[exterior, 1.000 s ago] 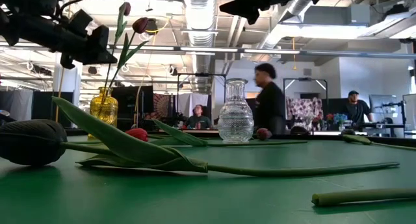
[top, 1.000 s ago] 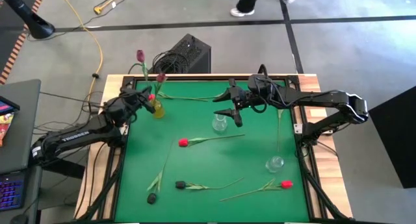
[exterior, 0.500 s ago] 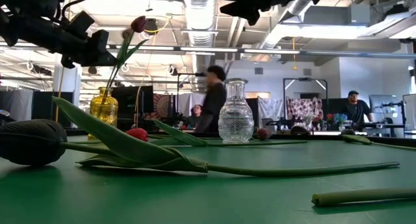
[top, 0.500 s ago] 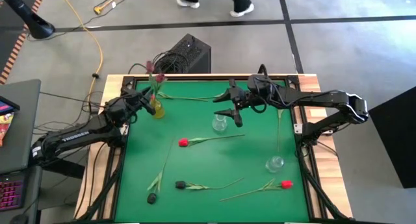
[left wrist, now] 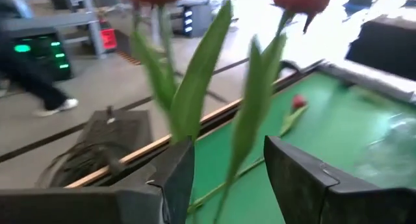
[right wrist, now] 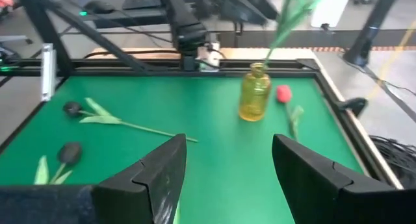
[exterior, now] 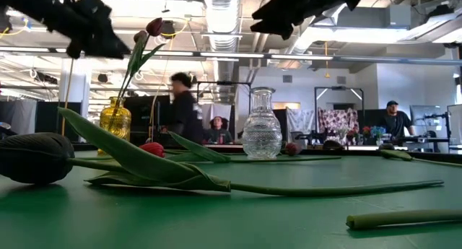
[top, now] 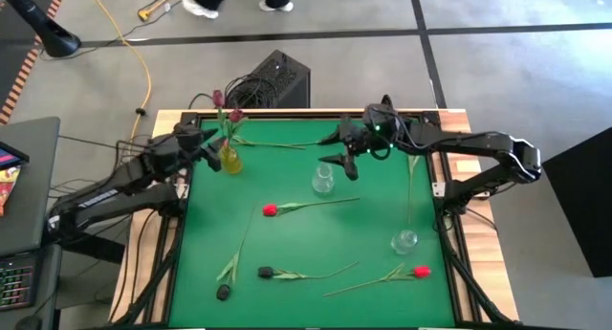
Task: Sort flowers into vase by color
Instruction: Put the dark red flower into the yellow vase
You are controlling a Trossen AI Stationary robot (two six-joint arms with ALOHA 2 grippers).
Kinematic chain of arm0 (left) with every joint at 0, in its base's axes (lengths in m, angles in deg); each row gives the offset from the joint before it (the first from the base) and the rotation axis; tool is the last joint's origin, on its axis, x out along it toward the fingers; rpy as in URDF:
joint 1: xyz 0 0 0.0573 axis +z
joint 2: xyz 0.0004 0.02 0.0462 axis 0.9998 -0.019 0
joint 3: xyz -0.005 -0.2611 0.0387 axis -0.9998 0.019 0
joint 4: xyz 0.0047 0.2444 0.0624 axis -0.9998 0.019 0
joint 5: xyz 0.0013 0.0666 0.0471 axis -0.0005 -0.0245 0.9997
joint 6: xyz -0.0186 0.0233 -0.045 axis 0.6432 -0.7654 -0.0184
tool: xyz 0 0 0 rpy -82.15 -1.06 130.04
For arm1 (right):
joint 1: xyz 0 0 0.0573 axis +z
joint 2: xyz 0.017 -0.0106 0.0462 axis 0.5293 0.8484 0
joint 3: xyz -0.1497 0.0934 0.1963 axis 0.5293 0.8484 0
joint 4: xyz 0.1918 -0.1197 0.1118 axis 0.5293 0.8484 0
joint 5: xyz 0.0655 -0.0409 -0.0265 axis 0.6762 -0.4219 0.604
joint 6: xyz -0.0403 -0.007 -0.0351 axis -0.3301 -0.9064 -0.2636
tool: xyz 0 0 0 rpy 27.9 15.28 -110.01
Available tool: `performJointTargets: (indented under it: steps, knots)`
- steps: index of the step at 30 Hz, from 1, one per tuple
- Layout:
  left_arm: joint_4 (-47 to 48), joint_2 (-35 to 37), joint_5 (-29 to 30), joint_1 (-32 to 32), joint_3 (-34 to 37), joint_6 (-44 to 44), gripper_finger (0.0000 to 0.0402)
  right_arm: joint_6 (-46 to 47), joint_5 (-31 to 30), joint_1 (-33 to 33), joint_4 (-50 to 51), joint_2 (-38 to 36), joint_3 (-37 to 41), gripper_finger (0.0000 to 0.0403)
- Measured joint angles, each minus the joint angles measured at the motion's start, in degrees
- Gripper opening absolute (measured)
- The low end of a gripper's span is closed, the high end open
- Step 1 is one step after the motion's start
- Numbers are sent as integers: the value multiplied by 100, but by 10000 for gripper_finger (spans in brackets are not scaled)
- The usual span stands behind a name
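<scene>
A yellow vase (top: 229,161) at the table's far left holds two pink-maroon flowers (top: 235,115), their stems upright in its neck. My left gripper (top: 208,143) hovers open just left of them; in the left wrist view (left wrist: 227,146) a leaf shows in the gap between its fingers, untouched. My right gripper (top: 342,156) hangs open above the far middle, near a clear vase (top: 323,182). Red flowers (top: 270,209) (top: 421,271) and dark flowers (top: 264,271) (top: 223,292) lie flat on the green mat. Another red head (right wrist: 283,93) lies beside the yellow vase.
A second clear vase (top: 404,241) stands near the right edge, with a long stem (top: 412,187) lying beside it. A black box with cables (top: 273,81) sits beyond the far edge. People move in the room behind (exterior: 184,112).
My left gripper has let go of the taller flower's stem, then drawn back toward the table's left edge and risen a little. That flower has sunk lower in the yellow vase, its head now close to the other one.
</scene>
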Motion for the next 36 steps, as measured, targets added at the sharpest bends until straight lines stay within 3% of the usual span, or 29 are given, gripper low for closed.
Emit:
performJointTargets:
  steps: [6,13,19,28,36]
  knots:
    - [69,1,-703,0,-448,260,174,49,-4,-780,238,17,0,255]
    - [116,-89,-898,-4,-455,396,174,1433,13,-1950,174,626,0,249]
    - [132,-155,-1048,-9,-455,257,174,116,342,-2304,617,1758,-558,248]
    - [418,-165,-1083,-9,-453,144,174,-1874,233,-2335,2686,3363,-2114,248]
    - [482,-165,-1084,-11,-451,-239,174,-3309,-135,-2141,3125,4001,-2302,248]
